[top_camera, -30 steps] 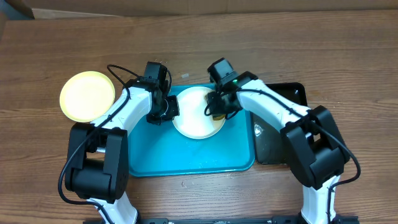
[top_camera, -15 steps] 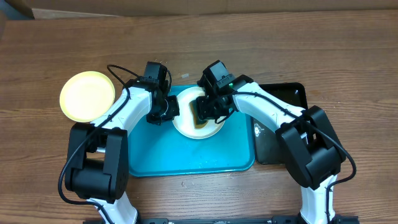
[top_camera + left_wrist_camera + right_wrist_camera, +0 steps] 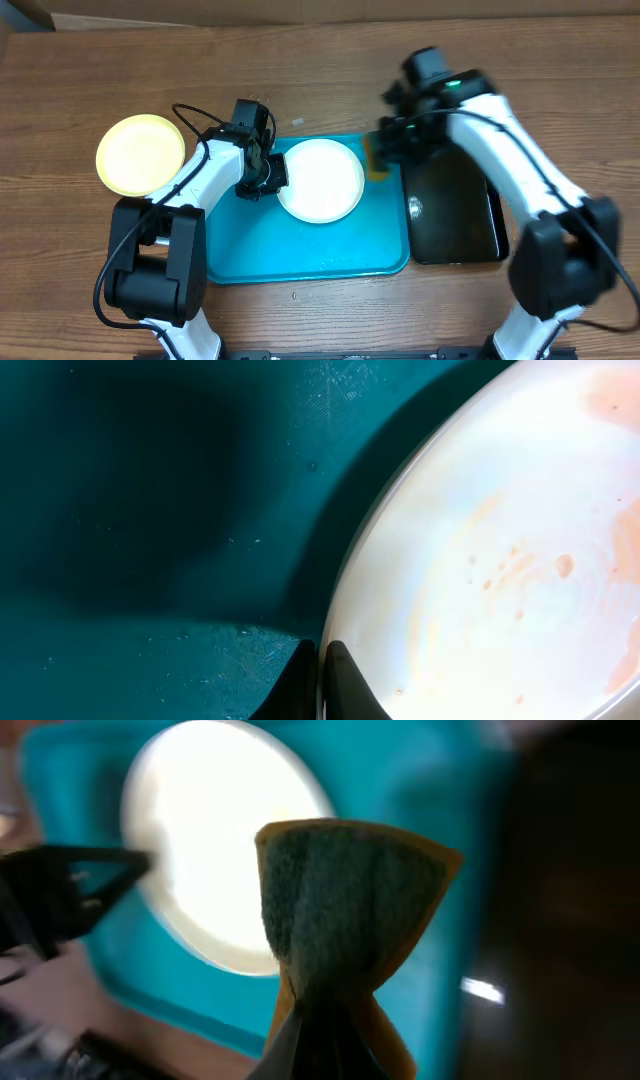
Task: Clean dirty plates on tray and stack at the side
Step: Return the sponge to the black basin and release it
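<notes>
Smears [image 3: 565, 565], seemingly faint orange, mark the round white plate [image 3: 320, 180], rim-pinched by the left gripper [image 3: 322, 658]; stacking now (right gripper [image 3: 320, 1030] clamps a yellow-green sponge [image 3: 350, 900]) risks leaving grime.

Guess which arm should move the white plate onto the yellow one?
Probably the left. The left gripper pinches the rim of the white plate, and the yellow plate lies beside that arm. The right gripper holds a sponge.
</notes>
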`<state>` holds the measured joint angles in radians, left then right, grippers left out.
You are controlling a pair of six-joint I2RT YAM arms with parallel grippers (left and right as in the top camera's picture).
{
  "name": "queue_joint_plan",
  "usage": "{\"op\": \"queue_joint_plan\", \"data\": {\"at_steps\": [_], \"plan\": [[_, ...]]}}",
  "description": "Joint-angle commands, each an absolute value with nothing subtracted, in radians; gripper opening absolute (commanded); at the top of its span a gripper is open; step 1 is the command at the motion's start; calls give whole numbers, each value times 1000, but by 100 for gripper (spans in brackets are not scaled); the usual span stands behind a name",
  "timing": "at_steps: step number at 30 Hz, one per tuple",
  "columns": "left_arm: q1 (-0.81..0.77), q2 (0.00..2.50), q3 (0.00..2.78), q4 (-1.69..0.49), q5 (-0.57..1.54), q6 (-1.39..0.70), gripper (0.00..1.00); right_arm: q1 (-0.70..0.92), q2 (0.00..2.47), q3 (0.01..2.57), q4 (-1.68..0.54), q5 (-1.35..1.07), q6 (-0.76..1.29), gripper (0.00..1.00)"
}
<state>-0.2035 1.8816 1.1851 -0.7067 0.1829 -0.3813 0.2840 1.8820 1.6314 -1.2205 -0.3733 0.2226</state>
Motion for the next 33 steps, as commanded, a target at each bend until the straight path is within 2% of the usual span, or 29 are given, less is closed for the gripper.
{"op": "queue_joint_plan", "data": {"at_steps": [1,8,19,20,21,22,24,26,31,33], "plan": [[-211,1892,1191,-706,185,-363,5,206,1848,1651,-1298,-142,205,4],[-211,1892,1191,-706,184,-363,9,101,1848,1557,-1322,-5,210,4],[-211,1892,1191,-706,184,-363,9,89,1848,1299,-1103,7,212,4],[-211,1892,1191,-706,184,-363,9,89,1848,1295,-1100,7,212,14],[-211,1892,1191,-706,184,-363,9,89,1848,1295,-1100,6,212,29],[-211,1892,1191,-706,184,-363,9,89,1848,1295,-1100,6,212,54],[-211,1892,1191,-706,184,-363,10,89,1848,1299,-1101,7,212,71],[-211,1892,1191,-706,184,-363,14,88,1848,1316,-1108,7,212,77],[-211,1892,1191,-706,184,-363,20,38,1848,1426,-1164,7,218,79],[-211,1892,1191,-706,184,-363,22,-2,1848,1460,-1163,7,239,84]]}}
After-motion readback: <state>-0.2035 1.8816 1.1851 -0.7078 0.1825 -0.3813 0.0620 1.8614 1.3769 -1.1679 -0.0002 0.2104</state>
